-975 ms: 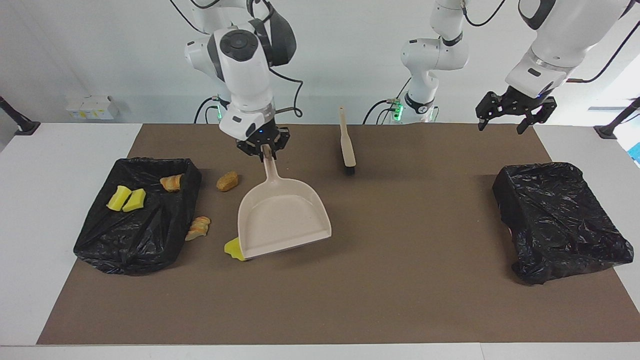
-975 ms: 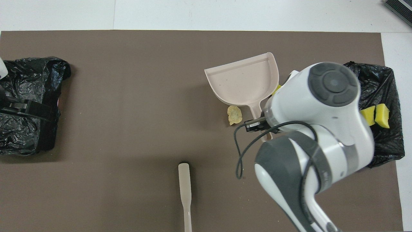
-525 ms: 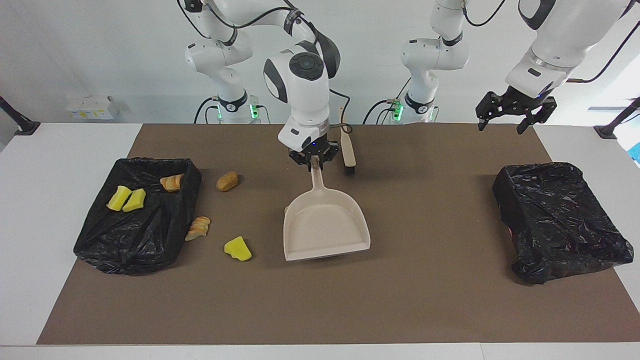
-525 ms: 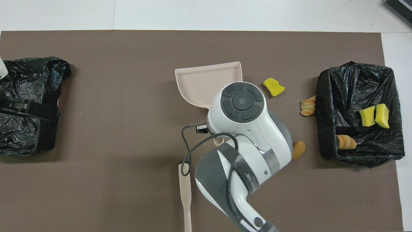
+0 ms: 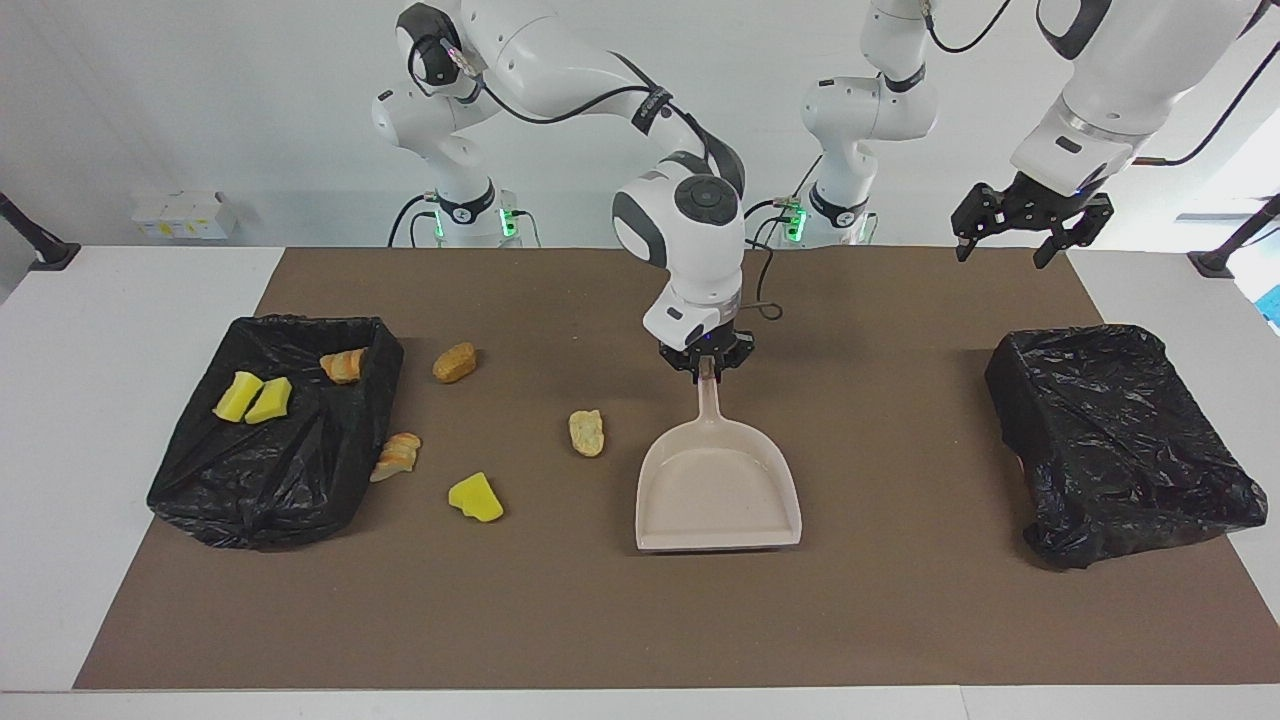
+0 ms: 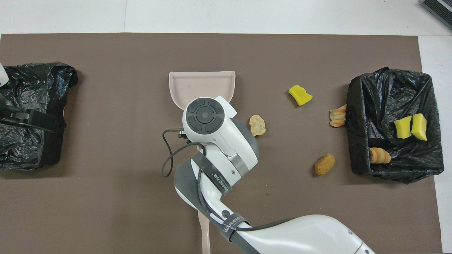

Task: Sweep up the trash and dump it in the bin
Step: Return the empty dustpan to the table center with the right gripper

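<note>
While the dustpan (image 5: 718, 490) is being held by its handle in the right gripper (image 5: 706, 366), fingers clamped together on it, the pan is lying approx. mid-table on the brown mat (image 5: 880, 600), mouth pointing away from the robots. Pan interior is looking empty.

Trash is being noted as 7 pcs. Three are sitting in the black-lined bin (image 5: 300, 470) at the right arm's end of the table: two yellow wedges (image 5: 253, 397) touching each other, plus an orange lump (image 5: 343, 365) near the bin's rim. Four are lying on the mat: a brown lump (image 5: 455, 362), a striped tan piece (image 5: 397, 456) just beside the bin wall, a yellow wedge (image 5: 476, 497), and a pale tan lump (image 5: 587, 433) just beside the pan, toward the right arm's end.

Left gripper (image 5: 1020, 240) is being kept up in the air, w/ fingers apart, holding nothing; left arm is waiting. Second black-lined bin (image 5: 1120, 440) is sitting at the left arm's end. Brush handle (image 6: 203, 229) is partly showing under the right arm in the overhead view.
</note>
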Controlling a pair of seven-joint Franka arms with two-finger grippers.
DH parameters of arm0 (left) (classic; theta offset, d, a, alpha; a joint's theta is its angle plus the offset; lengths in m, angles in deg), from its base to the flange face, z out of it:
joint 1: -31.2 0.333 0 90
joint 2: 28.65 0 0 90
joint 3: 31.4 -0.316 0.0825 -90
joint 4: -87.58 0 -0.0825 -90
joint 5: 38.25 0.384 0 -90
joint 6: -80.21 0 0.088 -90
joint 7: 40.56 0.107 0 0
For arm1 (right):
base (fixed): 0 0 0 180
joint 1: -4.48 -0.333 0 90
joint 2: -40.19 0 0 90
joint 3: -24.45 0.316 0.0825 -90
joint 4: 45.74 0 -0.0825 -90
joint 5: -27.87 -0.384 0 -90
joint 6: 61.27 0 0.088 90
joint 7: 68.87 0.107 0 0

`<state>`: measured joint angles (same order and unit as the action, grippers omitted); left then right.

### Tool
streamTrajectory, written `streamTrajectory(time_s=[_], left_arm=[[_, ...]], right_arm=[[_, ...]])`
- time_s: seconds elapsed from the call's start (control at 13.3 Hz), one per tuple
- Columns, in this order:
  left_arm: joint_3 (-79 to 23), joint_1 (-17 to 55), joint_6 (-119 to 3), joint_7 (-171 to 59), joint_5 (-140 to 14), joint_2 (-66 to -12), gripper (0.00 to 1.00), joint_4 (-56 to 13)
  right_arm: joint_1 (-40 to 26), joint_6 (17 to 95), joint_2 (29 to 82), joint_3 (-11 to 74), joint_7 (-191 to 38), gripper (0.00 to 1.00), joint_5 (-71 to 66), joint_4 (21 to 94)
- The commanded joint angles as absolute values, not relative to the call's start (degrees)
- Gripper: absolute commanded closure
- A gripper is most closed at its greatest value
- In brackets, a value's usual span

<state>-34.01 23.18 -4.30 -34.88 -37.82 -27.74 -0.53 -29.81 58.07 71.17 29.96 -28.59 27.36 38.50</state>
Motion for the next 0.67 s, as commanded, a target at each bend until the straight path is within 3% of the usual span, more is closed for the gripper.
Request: streamTrajectory(time_s=[0.0, 0.07, 0.3, 0.6], left_arm=[[-33.9, 23.4, -4.9, -34.6, -37.1, -26.5, 0.0, -2.0], [-33.9, 23.4, -4.9, -34.6, -37.1, -26.5, 0.0, -2.0], [-36.3, 24.4, -5.0, -34.6, -36.8, -26.4, 0.0, -1.7], [-36.4, 24.8, -5.0, -34.1, -37.4, -26.3, 0.0, -1.2]], right_arm=[[-29.0, 58.6, 71.7, 30.1, -27.0, 0.57, 28.5, 36.8], [-28.7, 60.5, 71.7, 30.1, -26.9, 0.01, 28.9, 37.6], [-28.9, 60.2, 71.3, 30.0, -26.3, 0.0, 28.9, 38.0], [-28.8, 54.7, 65.5, 30.1, -26.9, 0.0, 28.0, 39.5]])
